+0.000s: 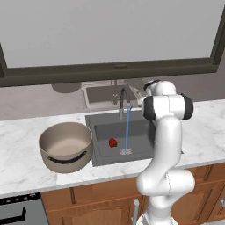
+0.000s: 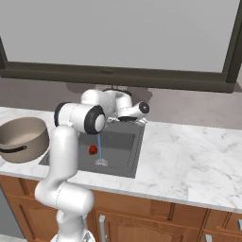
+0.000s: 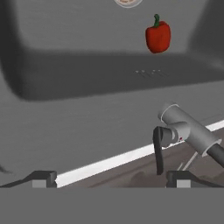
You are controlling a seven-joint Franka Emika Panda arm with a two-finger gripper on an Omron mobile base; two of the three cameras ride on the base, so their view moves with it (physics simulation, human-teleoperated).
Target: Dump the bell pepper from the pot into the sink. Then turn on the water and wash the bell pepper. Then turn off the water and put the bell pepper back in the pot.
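Kitchen: marble counter (image 1: pixel 26 136), sink (image 1: pixel 140 132) with faucet (image 1: pixel 123 102), wood cabinets (image 1: pixel 88 206), pot (image 1: pixel 66 147).

I saw a kitchen. A long counter (image 1: pixel 26 145) of white marble with grey streaks ran from side to side. Under it were brown wooden cabinets (image 2: pixel 156 222) with small silver handles (image 2: pixel 101 222). At the far left, below the counter, I saw a grey and black oven front (image 1: pixel 17 211). Behind the counter the wall (image 2: pixel 198 106) was a dull brownish grey. High on that wall was a big window (image 1: pixel 110 30) with a dark frame, and its glass looked plain pale grey. A smaller, paler reflection of the sink with a light rim showed in the wall. The light was soft and even, with faint shadows on the wall.
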